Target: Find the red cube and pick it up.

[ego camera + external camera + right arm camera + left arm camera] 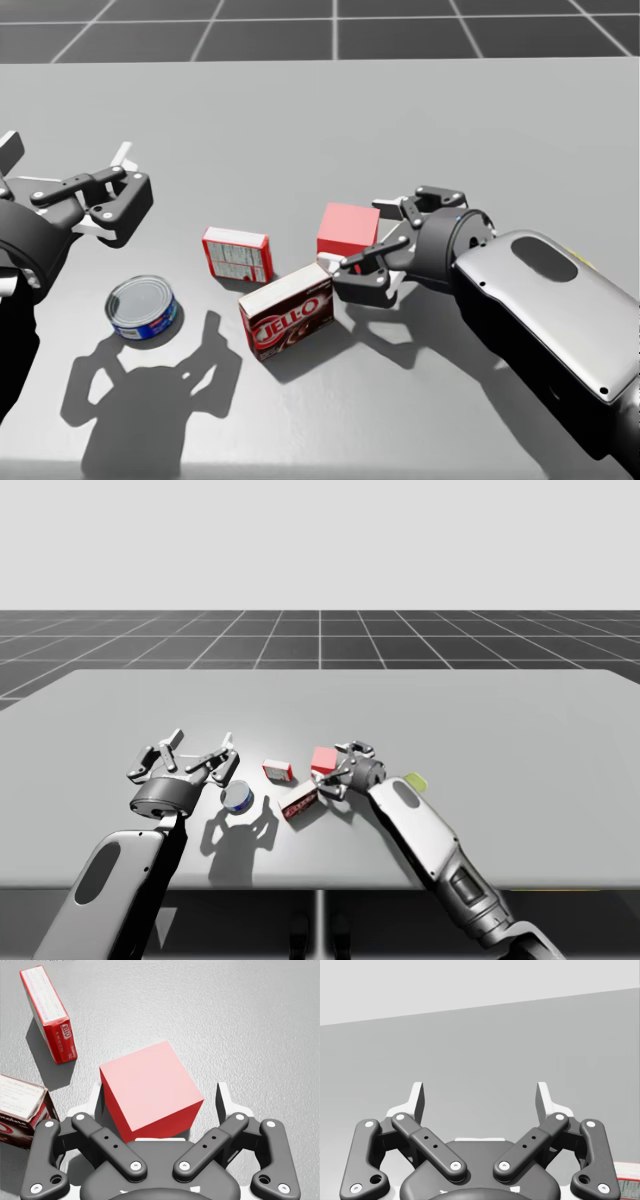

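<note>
The red cube [323,759] [347,230] rests on the grey table [500,720]. My right gripper [333,765] [362,240] is open around it. In the right wrist view the cube [150,1090] sits between the fingers of the right gripper [160,1097]: one finger is against a side face, and a small gap shows at the other finger. My left gripper [200,745] [100,195] [480,1102] hangs open above the table's left part, with nothing between its fingers.
A small red-and-white box [277,770] [237,254] [47,1012] lies just left of the cube. A dark red box [300,805] [287,312] [20,1110] lies in front of it. A blue can [238,798] [142,307] stands near my left gripper. A yellow-green object [416,781] sits beside my right forearm.
</note>
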Controlling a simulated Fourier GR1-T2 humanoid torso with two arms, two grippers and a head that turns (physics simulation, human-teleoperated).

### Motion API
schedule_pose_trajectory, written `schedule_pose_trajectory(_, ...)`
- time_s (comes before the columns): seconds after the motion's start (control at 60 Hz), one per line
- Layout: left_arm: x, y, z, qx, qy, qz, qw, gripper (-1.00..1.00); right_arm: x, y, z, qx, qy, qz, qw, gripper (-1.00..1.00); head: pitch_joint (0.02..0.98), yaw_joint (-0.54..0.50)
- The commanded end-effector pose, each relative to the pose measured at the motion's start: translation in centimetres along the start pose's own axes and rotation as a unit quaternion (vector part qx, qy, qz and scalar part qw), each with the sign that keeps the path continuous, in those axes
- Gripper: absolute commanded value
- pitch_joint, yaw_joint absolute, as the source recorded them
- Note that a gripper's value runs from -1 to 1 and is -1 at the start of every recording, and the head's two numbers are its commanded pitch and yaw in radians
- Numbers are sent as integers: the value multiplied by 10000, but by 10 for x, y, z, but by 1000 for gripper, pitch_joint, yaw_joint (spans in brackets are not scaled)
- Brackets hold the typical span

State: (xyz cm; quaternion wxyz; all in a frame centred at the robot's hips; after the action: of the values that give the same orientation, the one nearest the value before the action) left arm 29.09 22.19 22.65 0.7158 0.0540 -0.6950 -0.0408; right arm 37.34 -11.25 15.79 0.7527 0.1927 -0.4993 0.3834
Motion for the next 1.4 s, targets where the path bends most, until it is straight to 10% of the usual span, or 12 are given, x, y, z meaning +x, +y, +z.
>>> schedule_pose_trajectory(0.017, 0, 0, 0, -5, 1, -1, 10000, -1000, -2, 6, -9, 96, 44, -8, 9999, -1000, 789, 33)
schedule_pose_trajectory(0.2, 0, -1, 0, -8, 1, -4, 10000, -1000, -3, 9, -5, 190, 22, 132, 9997, -908, 783, 35)
schedule_pose_trajectory(0.283, 0, -1, 0, -7, 0, -7, 10000, -1000, -7, 9, -1, 150, 95, 102, 9998, 974, 776, 35)
schedule_pose_trajectory(1.083, -1, -4, 1, -34, 16, -27, 10000, -1000, -23, 1, 10, 140, 365, 111, 9992, 1000, 428, 16)
schedule_pose_trajectory(1.4, -1, -4, 1, -38, 17, -23, 10000, -1000, 5, -6, 24, -163, -141, 13, 9998, 1000, 422, 10)
